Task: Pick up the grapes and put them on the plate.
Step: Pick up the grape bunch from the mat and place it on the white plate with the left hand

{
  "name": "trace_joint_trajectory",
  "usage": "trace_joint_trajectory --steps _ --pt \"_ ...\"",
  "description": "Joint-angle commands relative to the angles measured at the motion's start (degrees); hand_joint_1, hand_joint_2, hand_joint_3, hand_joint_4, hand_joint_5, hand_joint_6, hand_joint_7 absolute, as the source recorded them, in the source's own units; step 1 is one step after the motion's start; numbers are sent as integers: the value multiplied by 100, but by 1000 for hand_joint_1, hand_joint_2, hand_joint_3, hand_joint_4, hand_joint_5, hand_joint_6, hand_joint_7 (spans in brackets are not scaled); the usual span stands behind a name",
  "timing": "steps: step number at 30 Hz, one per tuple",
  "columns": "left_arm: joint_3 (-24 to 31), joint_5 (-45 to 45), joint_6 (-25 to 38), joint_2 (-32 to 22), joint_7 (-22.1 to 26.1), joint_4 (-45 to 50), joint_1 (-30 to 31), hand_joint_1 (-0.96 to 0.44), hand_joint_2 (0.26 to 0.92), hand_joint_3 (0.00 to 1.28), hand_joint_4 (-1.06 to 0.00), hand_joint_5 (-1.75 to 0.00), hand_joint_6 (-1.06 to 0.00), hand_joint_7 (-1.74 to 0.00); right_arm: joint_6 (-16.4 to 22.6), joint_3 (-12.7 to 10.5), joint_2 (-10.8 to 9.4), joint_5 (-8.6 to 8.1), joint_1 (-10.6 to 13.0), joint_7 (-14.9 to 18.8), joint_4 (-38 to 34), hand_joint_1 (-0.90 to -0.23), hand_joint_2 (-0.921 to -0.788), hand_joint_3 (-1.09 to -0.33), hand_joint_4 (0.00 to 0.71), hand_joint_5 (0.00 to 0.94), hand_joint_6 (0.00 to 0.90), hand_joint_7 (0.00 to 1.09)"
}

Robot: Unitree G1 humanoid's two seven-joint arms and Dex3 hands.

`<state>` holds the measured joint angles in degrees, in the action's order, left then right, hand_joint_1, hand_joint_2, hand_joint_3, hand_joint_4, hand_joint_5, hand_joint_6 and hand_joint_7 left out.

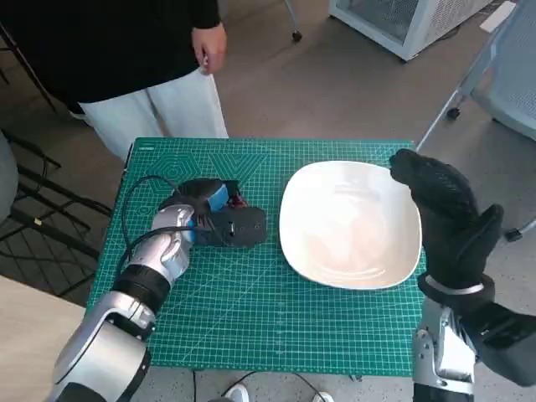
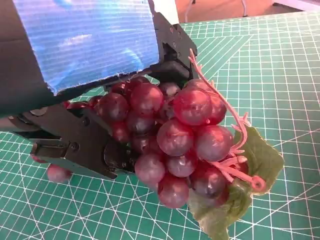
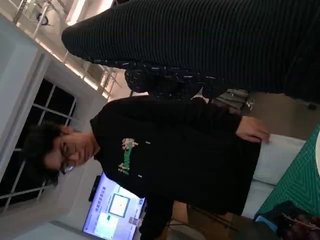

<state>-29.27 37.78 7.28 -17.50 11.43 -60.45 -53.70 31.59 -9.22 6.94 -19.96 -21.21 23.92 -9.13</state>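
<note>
figure: grasp stage, three views. my left hand [image 1: 219,216] lies low on the green cutting mat [image 1: 251,327], left of the plate [image 1: 350,224]. in the left wrist view its black fingers [image 2: 90,150] wrap one side of the grapes [image 2: 175,140], so i read this hand as holding the bunch, which sits on or just above the mat; i cannot tell which. in the head view the hand hides the fruit almost wholly.

my right hand [image 1: 448,222] stands upright at the plate's right edge, gloved, holding nothing that i can see. whether its fingers are spread or curled i cannot tell.

handling, as i judge it: the bunch looks like an artificial one, with glossy dark red berries on a pink stem [image 2: 227,112] and a green leaf [image 2: 250,165]. i expect it to be light and not fragile, but lumpy and smooth-skinned, so berries may roll or slip under the fingers. the best hold is around the thick middle of the cluster, as now, rather than on the thin stem or the limp leaf.

count: one bunch of grapes; one white plate, with nothing on it; one mat; one person [image 1: 151,59] in a black top standing at the table's far side.
</note>
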Motion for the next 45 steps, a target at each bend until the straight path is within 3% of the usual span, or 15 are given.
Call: trace_joint_trajectory --steps 1,10,25,31,39,45 --pt "-19 -29 -39 -16 78 -166 142 1 921 232 -466 -1385 -474 -1351 10 -3 20 36 67 11 -83 -658 -921 -702 342 3 13 409" --pt "-2 -24 -44 -92 135 -32 133 1 921 241 -457 -1394 -463 -1361 29 6 13 9 64 19 -114 -651 -921 -702 343 3 14 406" --pt "119 -49 217 -362 456 1024 400 2 921 269 -424 -1430 -433 -1393 32 -8 -1 -36 49 26 -172 -657 -921 -695 344 3 20 399" --pt "465 -185 378 -893 998 2923 896 2 921 263 -434 -1415 -439 -1387 38 -6 -34 -43 29 9 -209 -655 -921 -694 344 3 26 397" --pt "909 -261 535 -1190 1182 4393 1395 5 921 249 -456 -1548 -493 -1154 31 -5 -37 -52 -9 10 -248 -659 -921 -690 345 3 33 393" --pt "1253 -343 606 -1317 1194 5322 1731 3 921 242 -465 -1446 -474 -1273 19 6 -39 -59 -26 21 -255 -662 -921 -688 346 3 37 388"
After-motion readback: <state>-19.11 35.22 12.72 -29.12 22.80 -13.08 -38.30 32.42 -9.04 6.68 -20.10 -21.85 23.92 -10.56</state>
